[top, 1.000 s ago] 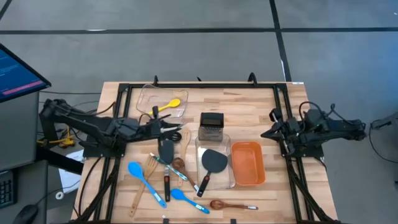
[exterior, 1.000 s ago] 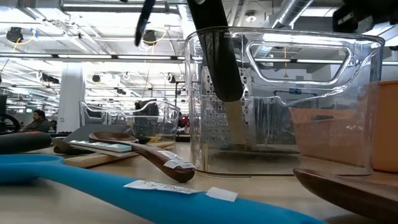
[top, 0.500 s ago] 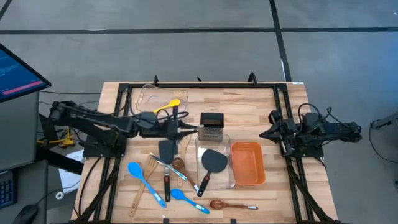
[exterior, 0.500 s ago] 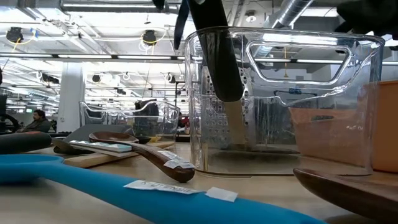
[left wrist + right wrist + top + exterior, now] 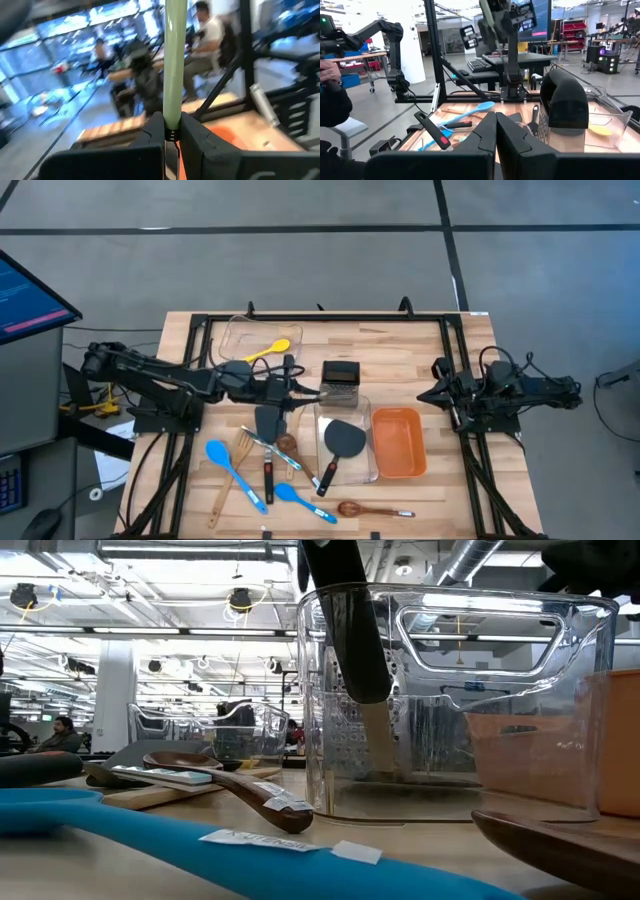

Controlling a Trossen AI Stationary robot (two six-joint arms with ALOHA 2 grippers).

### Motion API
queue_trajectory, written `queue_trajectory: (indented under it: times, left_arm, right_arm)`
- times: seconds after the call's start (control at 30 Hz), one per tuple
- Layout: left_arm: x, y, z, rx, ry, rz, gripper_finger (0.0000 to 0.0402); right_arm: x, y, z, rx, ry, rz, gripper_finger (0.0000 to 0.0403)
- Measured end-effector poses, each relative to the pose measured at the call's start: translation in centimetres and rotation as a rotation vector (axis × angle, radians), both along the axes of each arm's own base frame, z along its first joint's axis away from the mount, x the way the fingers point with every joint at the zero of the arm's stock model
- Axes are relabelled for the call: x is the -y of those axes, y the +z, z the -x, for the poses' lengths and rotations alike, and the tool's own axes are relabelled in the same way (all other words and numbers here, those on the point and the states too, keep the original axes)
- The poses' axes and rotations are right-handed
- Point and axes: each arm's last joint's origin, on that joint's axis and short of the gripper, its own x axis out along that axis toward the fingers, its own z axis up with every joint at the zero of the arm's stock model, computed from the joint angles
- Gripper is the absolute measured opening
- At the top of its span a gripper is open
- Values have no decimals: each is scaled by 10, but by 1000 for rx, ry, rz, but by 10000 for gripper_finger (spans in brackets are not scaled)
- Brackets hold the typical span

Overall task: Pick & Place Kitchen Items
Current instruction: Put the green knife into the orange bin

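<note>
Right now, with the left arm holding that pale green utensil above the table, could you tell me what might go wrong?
1. The left gripper pinches the slim pale green utensil with a long length sticking out, so it may swing or slip.
2. The clear container close by already holds a black turner leaning over its rim, and the grater stands beside it; a careless drop could knock either.
</note>
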Motion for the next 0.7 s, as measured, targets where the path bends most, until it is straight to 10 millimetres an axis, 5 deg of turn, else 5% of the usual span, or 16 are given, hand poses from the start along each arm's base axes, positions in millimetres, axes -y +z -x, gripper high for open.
queue_trajectory:
  times: [0.33,0.7]
  left_arm:
    - [18,-3,5,35,-124,9,7]
    - [20,0,6,60,-60,16,7]
  right_arm:
    - [0,-6,-2,-39,0,6,1]
    - [0,-4,-4,-46,3,-124,1]
